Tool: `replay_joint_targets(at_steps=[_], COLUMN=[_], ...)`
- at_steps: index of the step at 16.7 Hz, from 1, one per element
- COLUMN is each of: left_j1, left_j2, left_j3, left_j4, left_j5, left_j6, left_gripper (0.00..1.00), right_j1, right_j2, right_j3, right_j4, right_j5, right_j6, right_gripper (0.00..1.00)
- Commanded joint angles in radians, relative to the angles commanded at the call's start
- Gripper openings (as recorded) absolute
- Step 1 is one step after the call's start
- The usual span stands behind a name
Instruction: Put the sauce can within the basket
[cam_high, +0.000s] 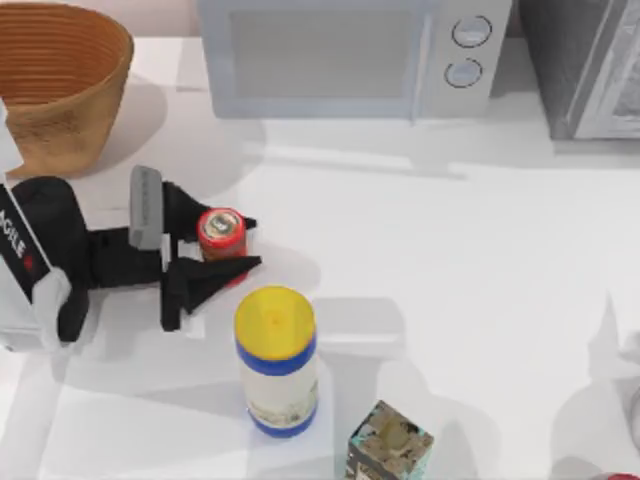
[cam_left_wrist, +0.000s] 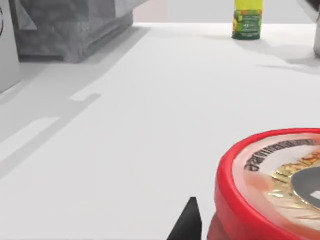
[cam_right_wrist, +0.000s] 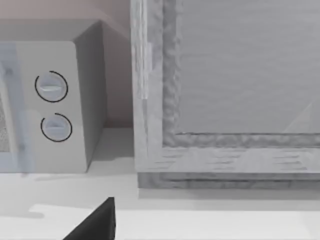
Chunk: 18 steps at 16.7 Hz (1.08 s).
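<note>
White table with microwave and grey cabinet along the far edge.

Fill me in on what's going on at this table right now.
The left arm's hand is around the sauce can, a finger on either side, with the can upright near the table's left side. The basket sits at the far left corner with no can in it yet. A white bottle with a yellow cap stands just in front of the can. The right arm is parked at the right edge.
</note>
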<state>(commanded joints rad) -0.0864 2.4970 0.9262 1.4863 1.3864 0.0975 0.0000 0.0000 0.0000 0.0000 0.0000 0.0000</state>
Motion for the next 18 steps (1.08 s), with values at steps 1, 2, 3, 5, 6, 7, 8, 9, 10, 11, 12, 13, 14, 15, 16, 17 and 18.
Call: replay_joint_targets(at_steps=[1, 2, 3, 5, 6, 7, 8, 9, 10, 11, 12, 13, 14, 15, 16, 17, 18], left_j1=[0.005, 0.012, 0.019, 0.036, 0.044, 0.052, 0.066, 0.082, 0.093, 0.097, 0.1, 0.109, 0.127, 0.156, 0.195, 0.243, 0.299], left_j2=[-0.01, -0.03, -0.06, -0.142, -0.191, -0.236, -0.276, -0.307, -0.33, -0.348, -0.362, -0.377, -0.393, -0.409, -0.422, -0.431, -0.439], left_j3=[0.01, 0.029, 0.055, 0.12, 0.153, 0.185, 0.214, 0.236, 0.251, 0.265, 0.28, 0.295, 0.312, 0.327, 0.342, 0.36, 0.38], left_j4=[-0.01, -0.029, -0.056, -0.125, -0.16, -0.195, -0.234, -0.274, -0.31, -0.34, -0.365, -0.388, -0.419, -0.458, -0.507, -0.564, -0.628], left_j5=[-0.005, -0.012, -0.019, -0.033, -0.039, -0.047, -0.054, -0.059, -0.06, -0.06, -0.059, -0.062, -0.067, -0.074, -0.082, -0.088, -0.092], left_j6=[-0.005, -0.014, -0.024, -0.04, -0.047, -0.051, -0.054, -0.057, -0.059, -0.061, -0.061, -0.06, -0.057, -0.054, -0.05, -0.046, -0.044], left_gripper=[0.0, 0.0, 0.0, 0.0, 0.0, 0.0, 0.0, 0.0, 0.0, 0.0, 0.0, 0.0, 0.0, 0.0, 0.0, 0.0, 0.0], right_j1=[0.0, 0.0, 0.0, 0.0, 0.0, 0.0, 0.0, 0.0, 0.0, 0.0, 0.0, 0.0, 0.0, 0.0, 0.0, 0.0, 0.0], right_j2=[0.0, 0.0, 0.0, 0.0, 0.0, 0.0, 0.0, 0.0, 0.0, 0.0, 0.0, 0.0, 0.0, 0.0, 0.0, 0.0, 0.0], right_j3=[0.0, 0.0, 0.0, 0.0, 0.0, 0.0, 0.0, 0.0, 0.0, 0.0, 0.0, 0.0, 0.0, 0.0, 0.0, 0.0, 0.0], right_j4=[0.0, 0.0, 0.0, 0.0, 0.0, 0.0, 0.0, 0.0, 0.0, 0.0, 0.0, 0.0, 0.0, 0.0, 0.0, 0.0, 0.0], right_j5=[0.0, 0.0, 0.0, 0.0, 0.0, 0.0, 0.0, 0.0, 0.0, 0.0, 0.0, 0.0, 0.0, 0.0, 0.0, 0.0, 0.0], right_j6=[0.0, 0.0, 0.0, 0.0, 0.0, 0.0, 0.0, 0.0, 0.0, 0.0, 0.0, 0.0, 0.0, 0.0, 0.0, 0.0, 0.0], right_gripper=[1.0, 1.0, 1.0, 1.0, 1.0, 1.0, 1.0, 1.0, 1.0, 1.0, 1.0, 1.0, 1.0, 1.0, 1.0, 1.0, 1.0])
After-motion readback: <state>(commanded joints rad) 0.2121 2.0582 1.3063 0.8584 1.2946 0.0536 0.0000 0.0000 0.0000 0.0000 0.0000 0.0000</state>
